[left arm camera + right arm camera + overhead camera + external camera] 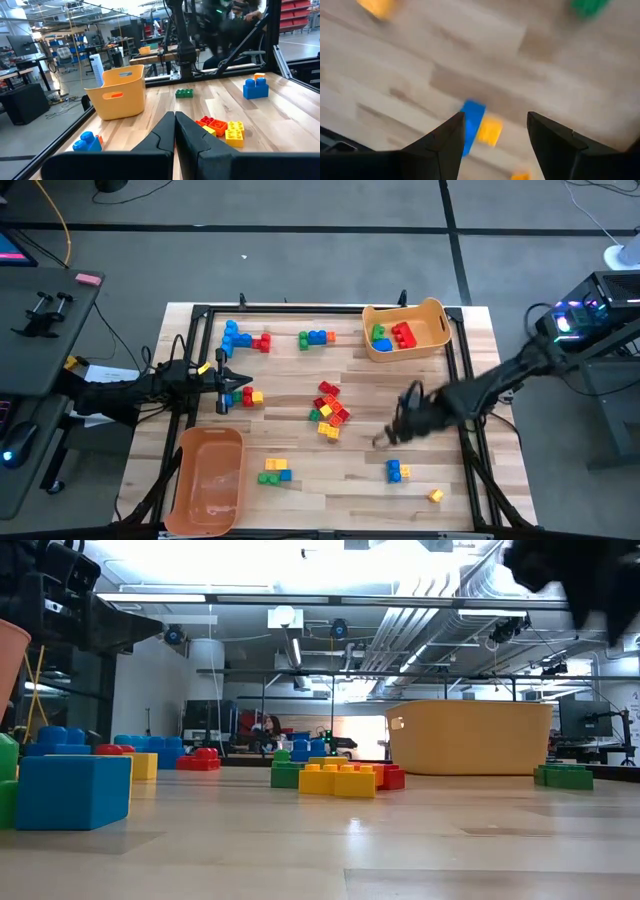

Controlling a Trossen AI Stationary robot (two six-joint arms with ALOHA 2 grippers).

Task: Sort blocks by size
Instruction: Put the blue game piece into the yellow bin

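Observation:
Studded blocks lie in loose groups on the wooden table: a blue and red group (pixel 243 338) at the back left, a red-yellow-green pile (pixel 329 410) in the middle, and a blue and yellow pair (pixel 398 470) near the front right. My right gripper (pixel 386 437) hovers just behind that pair. In the right wrist view it (pixel 495 116) is open and empty, with the blue block (pixel 471 125) and yellow block (pixel 490 131) on the wood beyond its fingers. My left gripper (pixel 226 378) rests shut at the table's left, beside a small group of blocks (pixel 243 395).
A yellow bin (pixel 432 330) at the back right holds red, blue and green blocks. An orange bin (pixel 210 480) sits at the front left. A lone orange-yellow block (pixel 435 496) lies near the front right corner. A black frame rail (pixel 470 395) edges the table.

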